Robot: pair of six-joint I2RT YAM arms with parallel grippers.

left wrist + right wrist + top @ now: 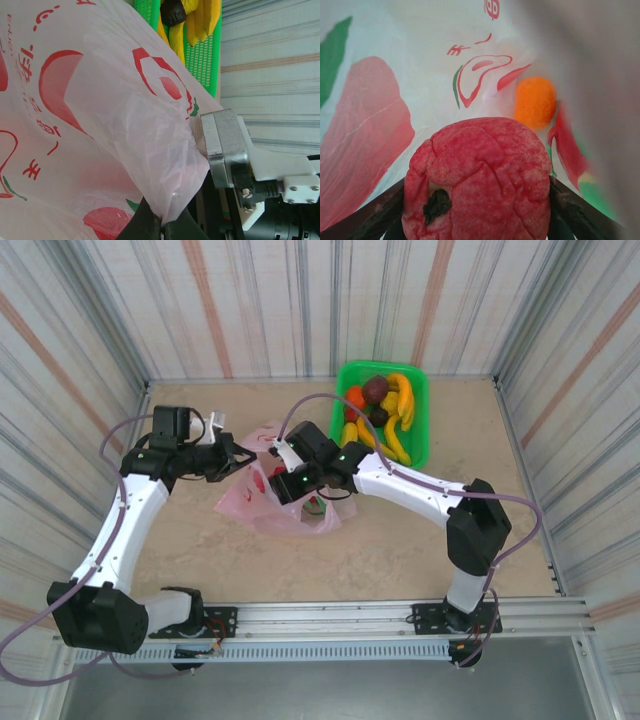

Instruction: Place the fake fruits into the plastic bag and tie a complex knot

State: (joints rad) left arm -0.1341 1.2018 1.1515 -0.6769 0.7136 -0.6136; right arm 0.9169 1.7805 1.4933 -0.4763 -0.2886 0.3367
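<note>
The pink plastic bag lies mid-table with its mouth held up. My left gripper is shut on the bag's rim film, its black fingertips pinching the film at the bottom of the left wrist view. My right gripper reaches into the bag's mouth. In the right wrist view its fingers press both sides of a wrinkled red-pink fake fruit inside the bag. An orange fruit lies deeper in the bag.
A green mesh basket at the back right holds yellow bananas, a dark maroon fruit and an orange one. Striped walls close in the table on three sides. The basket stands just behind the bag.
</note>
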